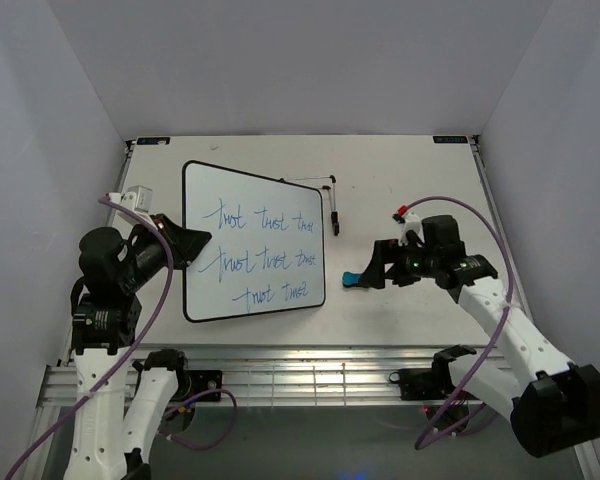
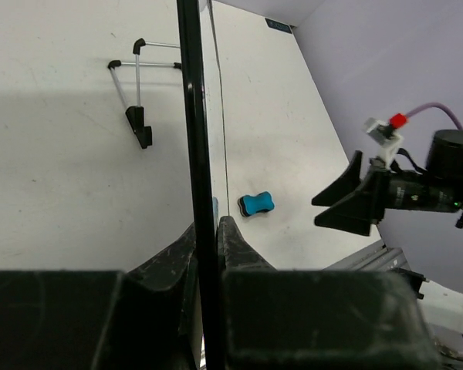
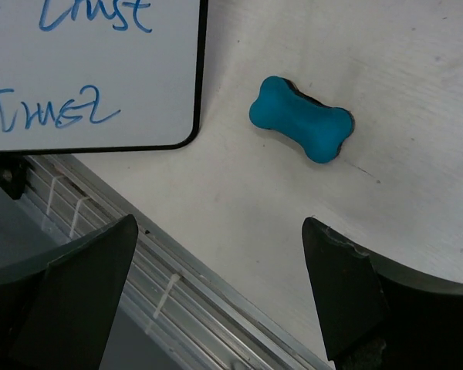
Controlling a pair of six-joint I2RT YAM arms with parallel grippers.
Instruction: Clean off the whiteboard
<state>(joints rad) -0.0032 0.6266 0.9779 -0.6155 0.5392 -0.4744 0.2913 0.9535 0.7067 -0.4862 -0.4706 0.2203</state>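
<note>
The left gripper [image 1: 193, 243] pinched the whiteboard [image 1: 255, 240] by its edge while the right gripper [image 1: 372, 266] hung spread near the eraser [image 1: 352, 278].
In the top view the whiteboard was held up left of centre over the table [image 1: 410, 170], with three rows of blue writing across it. The left gripper was pressed onto the black rim at the middle of the board's left side, and the left wrist view showed one finger [image 2: 177, 250] on each face of that rim. The blue bone-shaped eraser lay on the table just right of the board's lower right corner, apart from it. In the right wrist view it sat in the upper middle of the frame, above the gap between the wide-apart fingers [image 3: 89, 293] and touching neither. A silver wire stand [image 1: 325, 195] lay by the board's upper right corner.
</note>
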